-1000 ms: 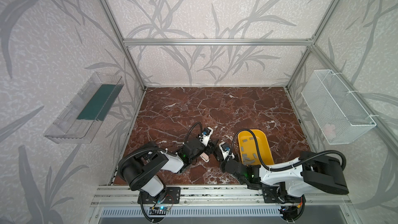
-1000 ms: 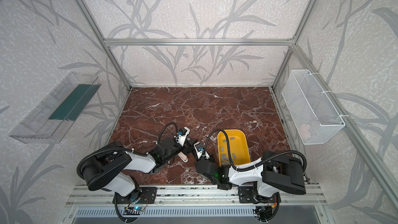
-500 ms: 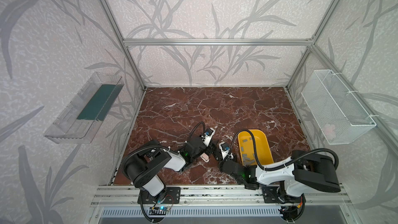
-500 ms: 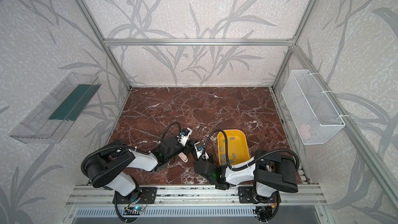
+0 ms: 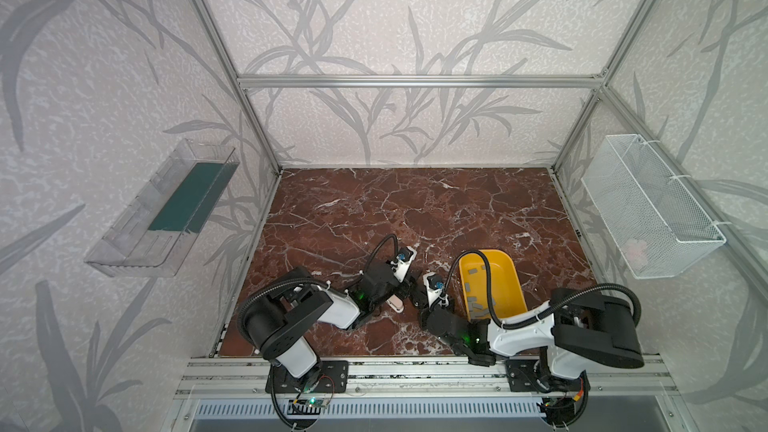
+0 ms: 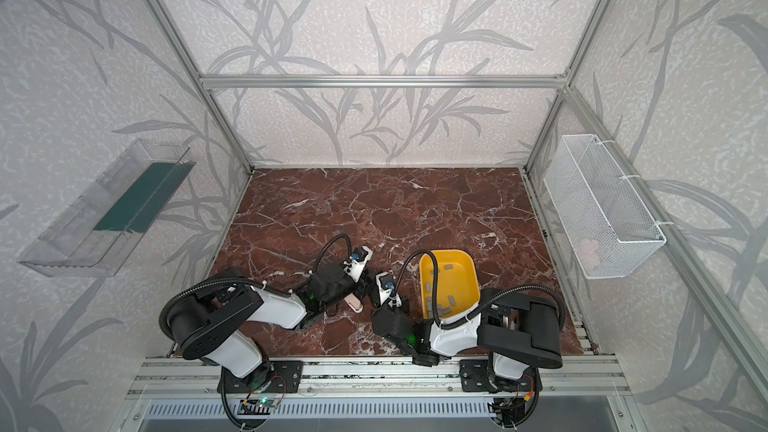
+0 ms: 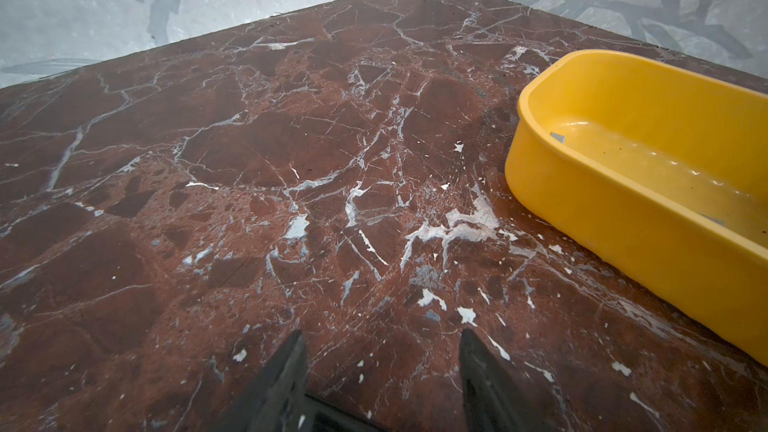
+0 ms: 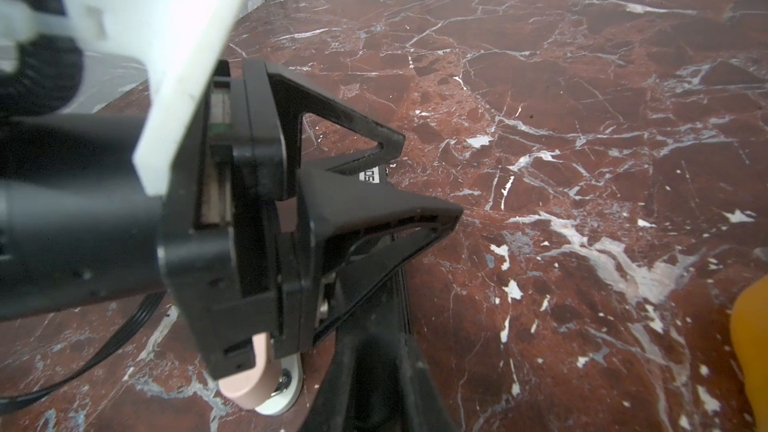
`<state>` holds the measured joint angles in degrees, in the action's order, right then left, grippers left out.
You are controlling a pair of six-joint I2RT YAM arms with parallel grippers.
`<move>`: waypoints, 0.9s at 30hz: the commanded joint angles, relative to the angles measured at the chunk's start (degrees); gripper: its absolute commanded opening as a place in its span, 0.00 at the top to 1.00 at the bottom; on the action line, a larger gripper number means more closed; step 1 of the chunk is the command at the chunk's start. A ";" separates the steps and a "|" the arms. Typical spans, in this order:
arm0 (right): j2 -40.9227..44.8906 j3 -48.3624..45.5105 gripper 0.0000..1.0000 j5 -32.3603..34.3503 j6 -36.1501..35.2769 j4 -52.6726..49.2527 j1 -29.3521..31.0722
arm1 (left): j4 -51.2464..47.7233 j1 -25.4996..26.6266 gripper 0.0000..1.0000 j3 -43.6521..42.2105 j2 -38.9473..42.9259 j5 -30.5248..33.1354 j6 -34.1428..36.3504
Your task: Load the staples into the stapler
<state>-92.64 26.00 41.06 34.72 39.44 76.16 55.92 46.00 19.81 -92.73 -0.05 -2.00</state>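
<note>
**Grippers crowded at the stapler, staples not yet loaded**

Position: the stapler (image 8: 249,384), long and black, is held in the right gripper near the front edge. One end reaches the left gripper (image 7: 382,332). The staples (image 5: 472,271) are short grey strips lying loose in the yellow tray (image 7: 623,218), just to the right of both grippers. In both top views none is at the stapler.

Left gripper: jaws partway apart, with bare surface between the tips in the left wrist view. I cannot tell whether it touches the stapler further back.

Right gripper (image 8: 374,347): the fingers are nearly shut, with a small gap still between them. I cannot see a staple strip pinched there. It sits right against the left gripper's fingers.

Judgement: early stage, with the stapler being positioned or steadied and no staples loaded.

Risks:
- The two grippers are nearly touching, so a small sideways move by either could knock the fingers together.
- The stapler is held in the right gripper, but a nudge could slide or spin it.
- The right arm's cable (image 5: 492,297) drapes across the tray. A reach could drag the tray or scatter the strips.
- The strips are thin and lie flat, so closed fingers may skate over them.
</note>
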 commanded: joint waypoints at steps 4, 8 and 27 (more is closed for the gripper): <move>-4.51 -2.18 0.80 -2.83 1.32 -7.89 0.29 | -0.71 0.06 0.42 1.54 -0.44 -0.30 1.30; -6.75 -2.18 0.81 -3.14 3.72 -7.24 0.28 | -0.97 0.06 0.42 1.74 -0.47 -0.56 1.31; 2.85 1.93 0.62 -1.32 -4.92 -11.42 0.30 | -11.46 0.05 0.40 2.09 9.16 7.05 -2.19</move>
<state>-92.58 26.72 40.10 34.61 37.93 76.34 49.76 46.02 20.60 -88.84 2.55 -2.74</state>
